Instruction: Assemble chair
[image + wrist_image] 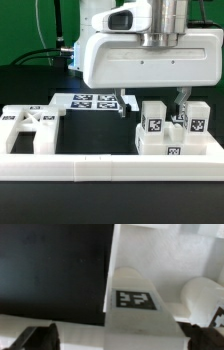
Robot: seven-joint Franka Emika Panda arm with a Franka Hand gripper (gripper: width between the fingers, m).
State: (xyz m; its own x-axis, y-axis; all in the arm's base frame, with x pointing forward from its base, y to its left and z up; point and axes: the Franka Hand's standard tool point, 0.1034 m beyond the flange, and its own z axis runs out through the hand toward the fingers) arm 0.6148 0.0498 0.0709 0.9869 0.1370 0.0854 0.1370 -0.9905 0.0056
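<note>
Running along the front of the black table (100,205) is a long white rail (110,172). Just behind it lie the white chair parts. A flat cross-braced panel (28,125) sits at the exterior view's left. A tight group of blocks and legs (172,138), each with a small black-and-white tag, stands at the exterior view's right, well apart from the panel.

The gripper (153,106) hangs over that group with its two dark fingers (183,100) spread wide, one on either side of a tagged block (153,122). It grips nothing.

The wrist view shows the same spread gripper (118,339), with a tagged white piece (135,300) lying between the fingers (40,341) and a gap beside at least one of them.

Farther back, the marker board (88,101) lies flat on the table. The arm's white wrist housing (150,50) fills the space above.
</note>
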